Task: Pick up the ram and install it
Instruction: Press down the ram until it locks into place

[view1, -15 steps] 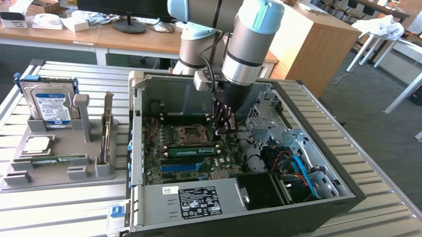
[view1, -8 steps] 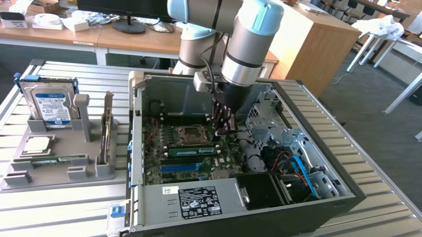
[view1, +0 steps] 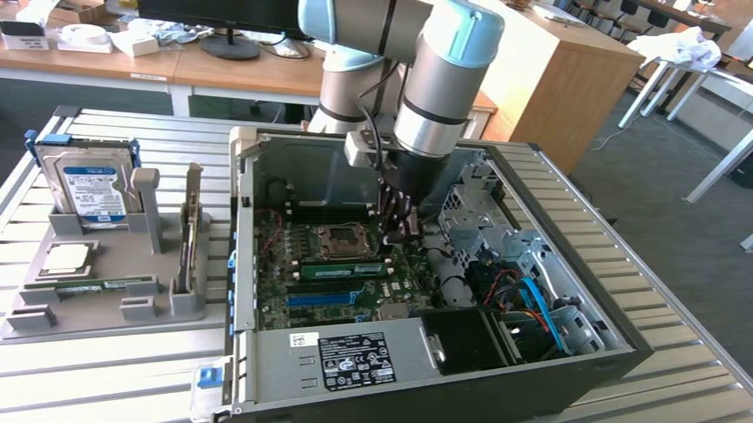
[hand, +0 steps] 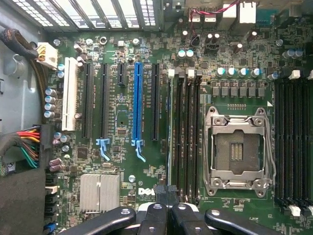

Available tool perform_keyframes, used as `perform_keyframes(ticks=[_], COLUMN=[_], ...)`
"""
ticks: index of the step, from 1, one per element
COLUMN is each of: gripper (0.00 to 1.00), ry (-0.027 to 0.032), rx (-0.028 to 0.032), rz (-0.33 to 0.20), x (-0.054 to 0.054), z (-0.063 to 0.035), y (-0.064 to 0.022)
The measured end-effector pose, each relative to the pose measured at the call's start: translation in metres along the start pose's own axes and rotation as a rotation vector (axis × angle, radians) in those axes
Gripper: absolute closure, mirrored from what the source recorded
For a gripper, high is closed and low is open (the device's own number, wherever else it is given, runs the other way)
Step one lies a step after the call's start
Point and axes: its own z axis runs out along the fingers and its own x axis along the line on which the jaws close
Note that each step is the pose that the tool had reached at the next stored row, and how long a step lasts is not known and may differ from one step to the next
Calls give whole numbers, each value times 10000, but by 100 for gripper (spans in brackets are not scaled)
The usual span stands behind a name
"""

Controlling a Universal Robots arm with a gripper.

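Computer case (view1: 588,374) lies on its side, open face up, so my arm can come straight down onto the motherboard (hand: 124,161). Near the processor socket (hand: 237,152) the ram (view1: 341,269) stands edge-up in a memory slot, seemingly seated. My gripper (hand: 167,193) is clenched with nothing between the fingers, over one end of that slot. I judge it is closed to press, not grasp.

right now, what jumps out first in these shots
The robot arm reaches into the open computer case, shut gripper low over the motherboard. In the wrist view, the empty processor socket and a bright blue slot stand out. A green ram stick stands beside the socket.
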Motion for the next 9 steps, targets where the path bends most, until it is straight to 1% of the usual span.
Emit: perform_keyframes(ticks=[9], gripper=[90], ry=[-4], rx=[1], rz=[-1], x=[-2], z=[15], y=[-1])
